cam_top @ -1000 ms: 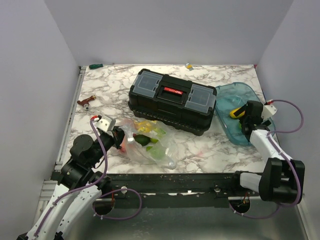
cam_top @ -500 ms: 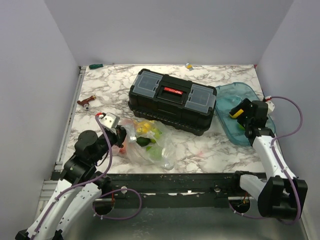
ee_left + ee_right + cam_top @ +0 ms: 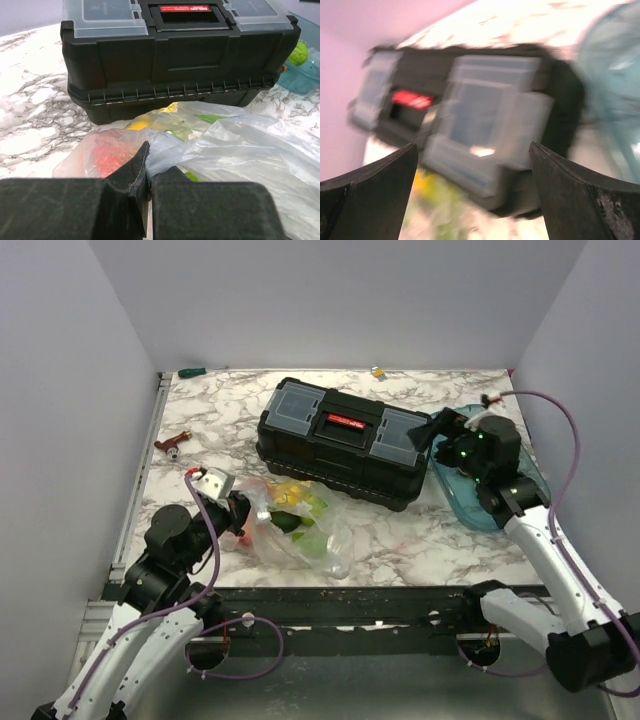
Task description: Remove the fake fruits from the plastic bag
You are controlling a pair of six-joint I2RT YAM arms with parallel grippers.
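Since a second ago the right claw [image 3: 438, 432] is being lifted off the blue tray [image 3: 500, 512] and swung over to the right end of the black toolbox [image 3: 345, 445], while the left arm is being kept almost where it was. Its jaws are being held wide apart with nothing between them, and the right wrist view is blurred by the motion. The left claw [image 3: 148, 150] is being held shut on a fold of the plastic bag [image 3: 305, 530], which is lying on the marbled tabletop [image 3: 200, 410] just in front of the toolbox's near wall, under its left half. The bag's long axis is running from that pinched end, away from the toolbox and toward its right. The bag therefore lies to the left of the right claw and nearer the arm bases, with the toolbox's corner between them; the left arm is much the nearer. The fake fruits [image 3: 285, 521] are being shown through thin, crinkled, clear film as smooth rounded shapes in red, yellow and green inside the bag, while others are lying in the blue tray. Where the bag's mouth lies cannot be told. The toolbox is hard black plastic with clear lid panels.
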